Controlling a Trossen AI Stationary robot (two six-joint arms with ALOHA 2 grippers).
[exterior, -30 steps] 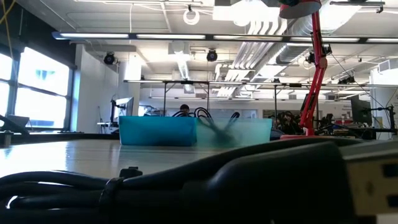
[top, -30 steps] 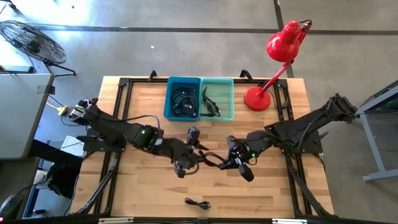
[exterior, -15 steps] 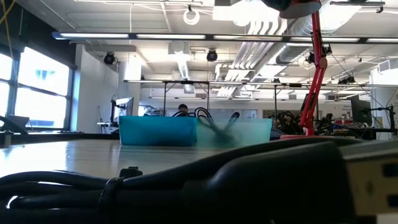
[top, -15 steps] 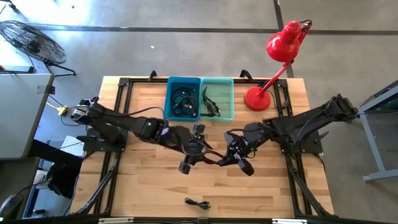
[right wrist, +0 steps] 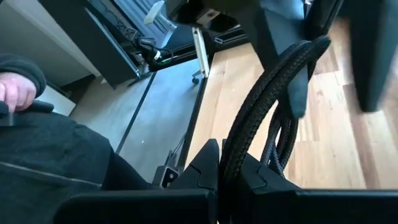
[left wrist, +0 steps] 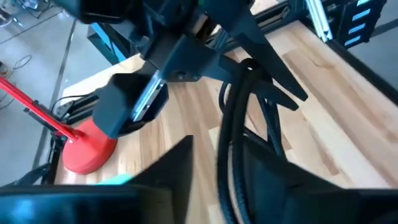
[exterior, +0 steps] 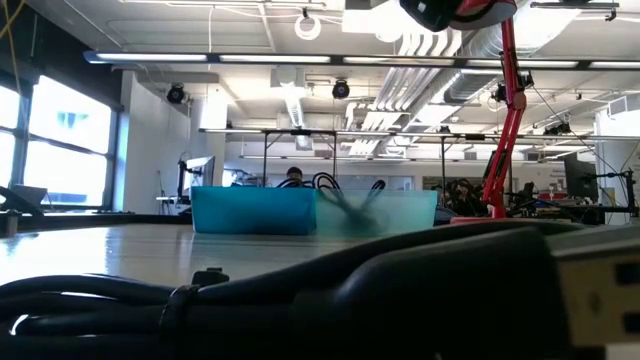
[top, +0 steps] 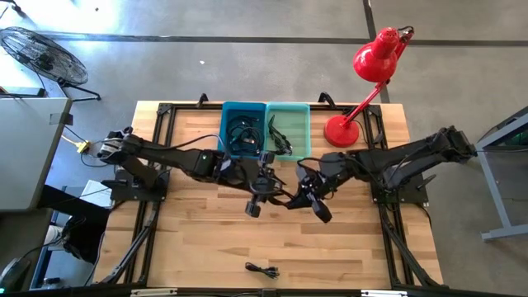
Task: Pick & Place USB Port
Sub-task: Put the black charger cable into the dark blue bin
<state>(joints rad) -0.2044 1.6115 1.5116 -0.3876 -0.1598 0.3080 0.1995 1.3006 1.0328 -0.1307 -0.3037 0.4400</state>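
Low view: foreground cable (exterior: 300, 290) blurred, cut off by the frame edges. Cable's ends beyond the left gripper (left wrist: 214, 168) out of frame; grip unclear.

Both arms crowd the table's (top: 190, 239) middle: the left gripper (top: 262, 183) and right gripper (top: 307, 194) meet over a black cable (top: 285, 200) just in front of the blue bin (top: 224, 132) and teal bin (top: 307, 132). The red lamp (top: 340, 130) blocks the far right corner. The near half lies open, except for a small coiled cable (top: 262, 269) near the front edge.
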